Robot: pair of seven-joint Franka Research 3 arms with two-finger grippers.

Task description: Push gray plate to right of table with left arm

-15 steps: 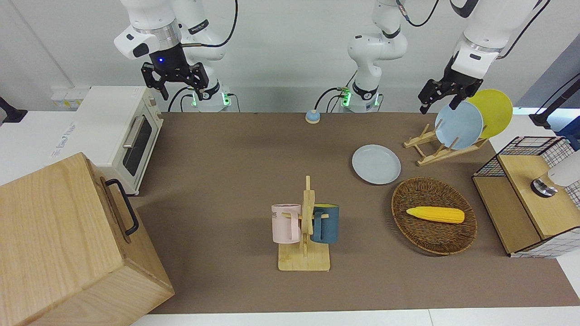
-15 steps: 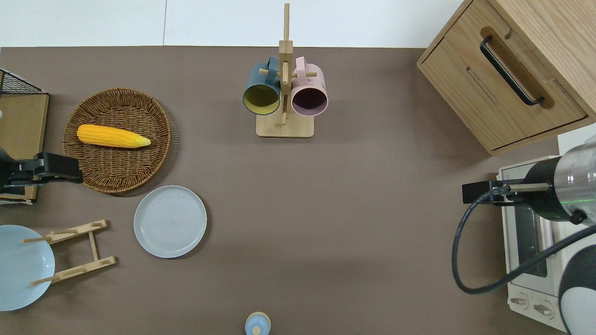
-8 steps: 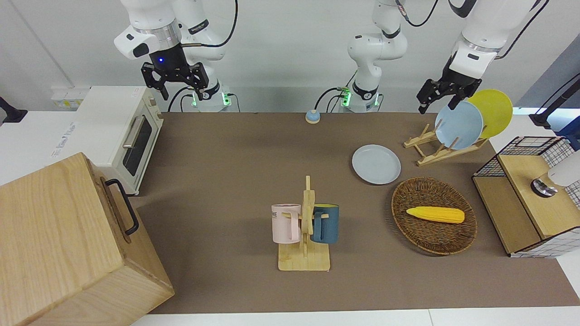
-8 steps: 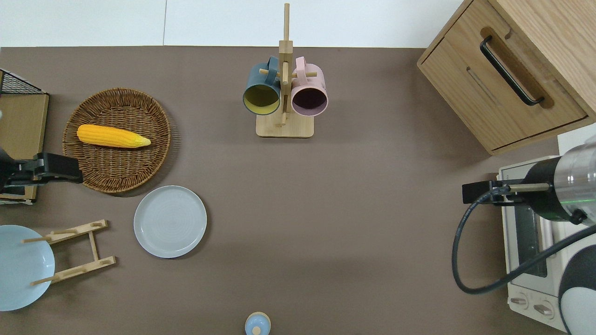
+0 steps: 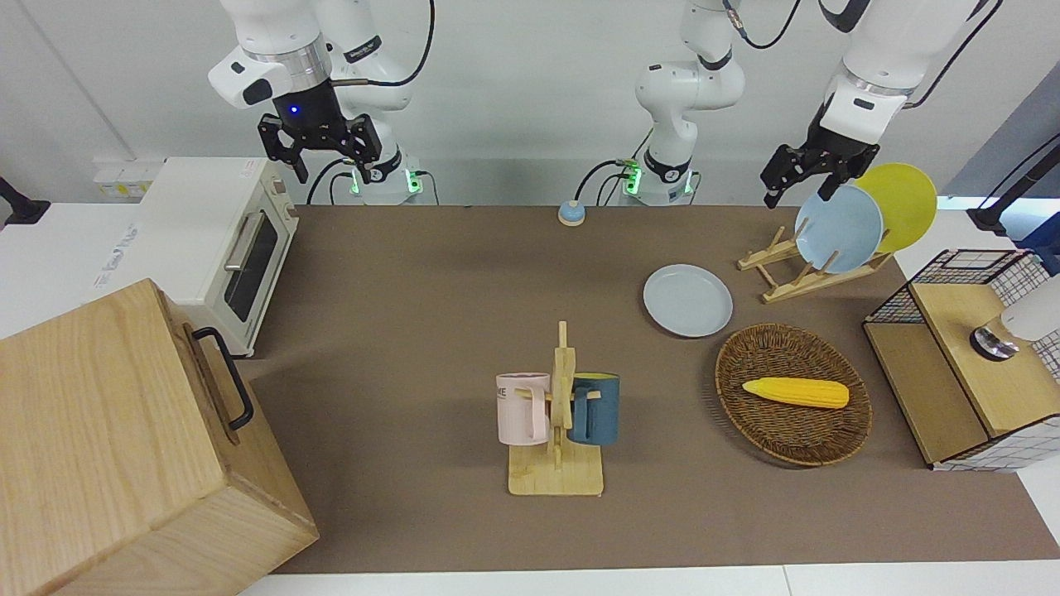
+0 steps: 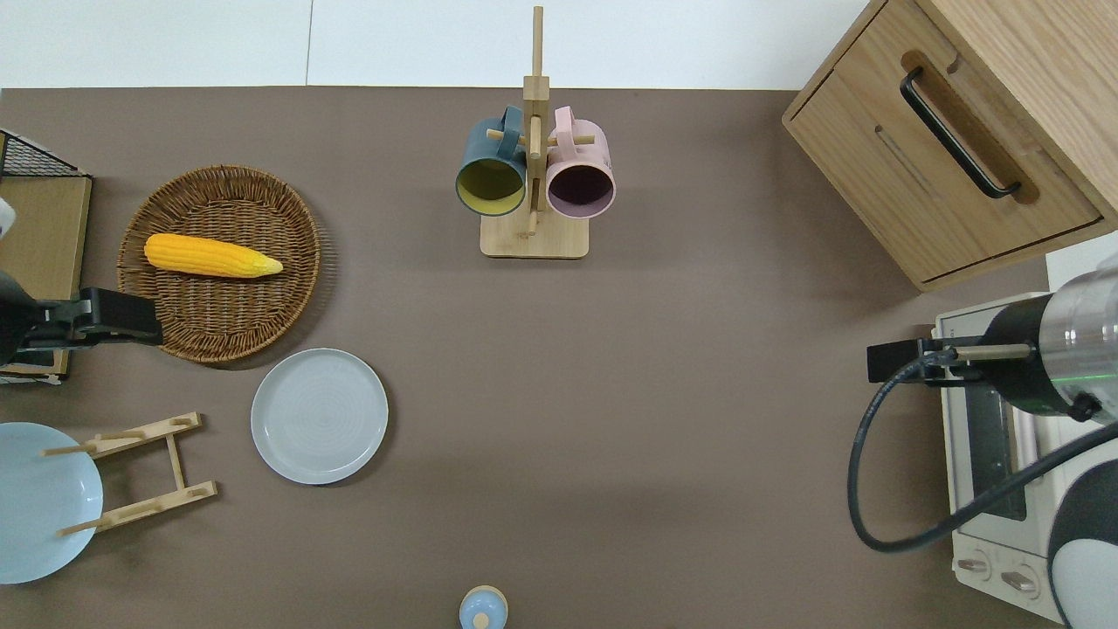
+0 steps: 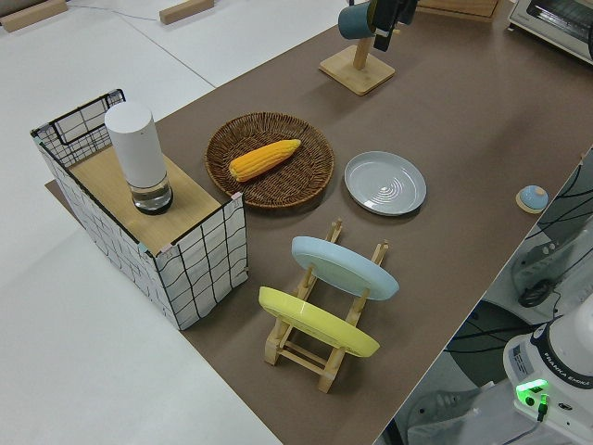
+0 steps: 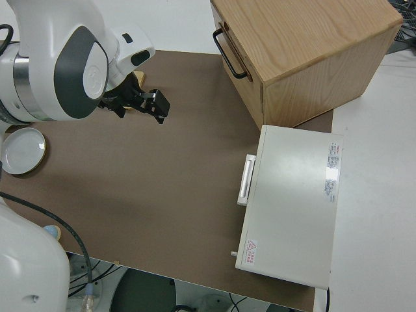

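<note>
Approach is the step I judge to be in hand: the gray plate [image 6: 320, 416] lies flat on the table [image 6: 664, 454], just beside the wicker basket [image 6: 220, 262] and nearer to the robots than it, with the wooden plate rack [image 5: 799, 269] toward the left arm's end, and nothing touches it. My left gripper [image 5: 797, 175] hangs up in the air; in the overhead view it shows at the picture's edge over the basket's rim and the low wire-sided shelf [image 5: 961, 356], well apart from the plate. Its fingers are spread wide open. It carries nothing that I can see. The right arm is parked, its gripper [image 5: 319, 145] open and empty. Next I would bring the left gripper down to table height on the plate's edge toward the left arm's end, between plate and rack, then sweep toward the right arm's end. The gap beside the rack looks tight, so the descent calls for care; the open brown stretch ahead of the plate looks free for sliding.
</note>
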